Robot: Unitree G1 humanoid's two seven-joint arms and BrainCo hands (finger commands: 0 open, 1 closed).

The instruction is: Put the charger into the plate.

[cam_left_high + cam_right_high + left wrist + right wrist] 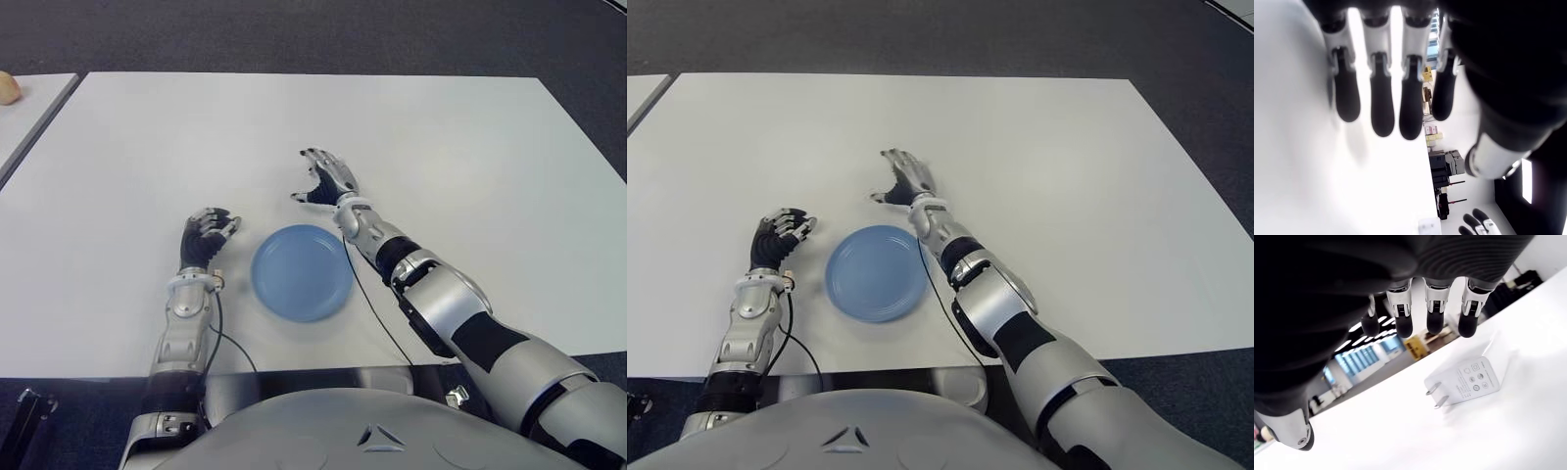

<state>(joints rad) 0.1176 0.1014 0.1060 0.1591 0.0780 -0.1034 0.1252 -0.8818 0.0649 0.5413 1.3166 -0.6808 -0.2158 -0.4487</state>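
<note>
The white charger (pixel 1465 381) lies flat on the white table (pixel 470 147), its two metal prongs showing in the right wrist view. My right hand (pixel 323 181) hovers just above it, beyond the far edge of the blue plate (pixel 302 272). Its fingers (pixel 1435 320) are spread and apart from the charger. In the eye views the hand hides the charger. Nothing lies in the plate. My left hand (pixel 208 238) shows to the left of the plate, fingers relaxed and holding nothing.
A thin black cable (pixel 367 294) runs from my right forearm across the table past the plate's right side. A second table (pixel 24 113) stands at the far left with a tan object (pixel 8 88) on it. The front table edge (pixel 294 372) is close to my body.
</note>
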